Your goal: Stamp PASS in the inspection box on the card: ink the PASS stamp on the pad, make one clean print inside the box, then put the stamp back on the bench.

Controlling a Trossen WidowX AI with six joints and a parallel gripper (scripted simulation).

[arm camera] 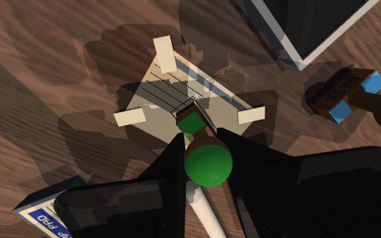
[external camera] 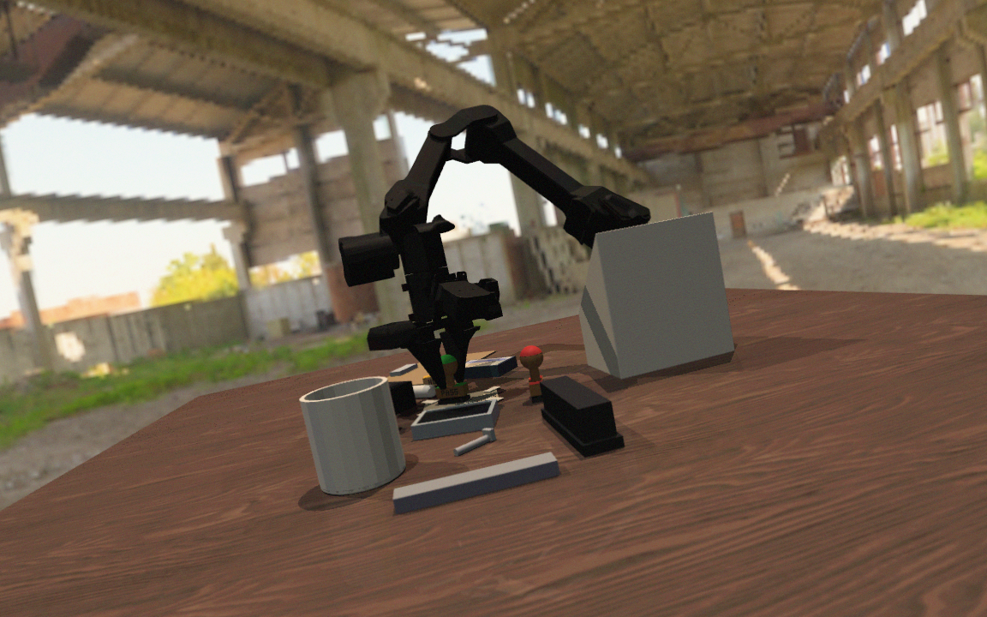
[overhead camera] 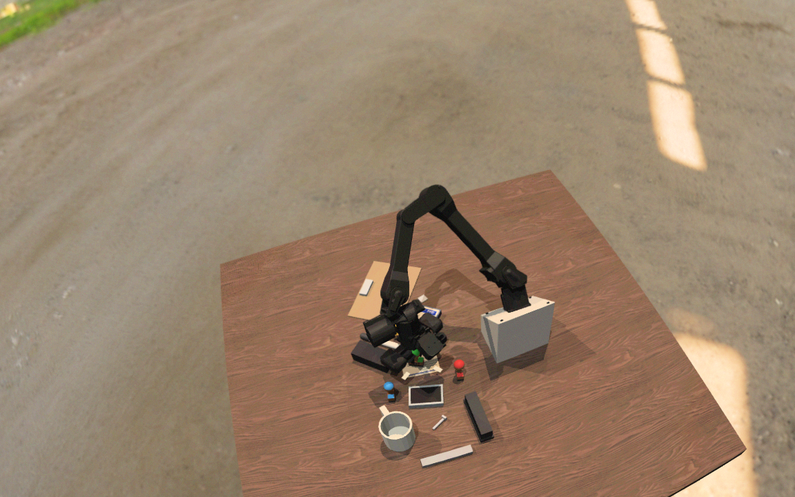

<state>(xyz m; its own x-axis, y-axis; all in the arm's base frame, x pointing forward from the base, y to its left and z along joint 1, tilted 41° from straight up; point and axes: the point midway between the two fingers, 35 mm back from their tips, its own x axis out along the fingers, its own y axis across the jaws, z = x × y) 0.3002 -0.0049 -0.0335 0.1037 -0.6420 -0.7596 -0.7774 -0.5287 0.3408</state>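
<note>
A: Wrist view has the gripper closed on the neck of the green-knobbed PASS stamp, its base set over the inspection box at the near edge of the card, which is taped down at its corners.

B: So where does the task stand?

A: My guess is the print stage. The ink pad sits beyond the card's far corner, well apart from the stamp. The lift and the return to the bench are left.

B: Is the stamp actually touching the card?

A: Can't tell. Its base hides the box, so any print is covered, and whether the face is inked doesn't show. The blue stamp stands upright near the right edge, partly cut off.
</note>
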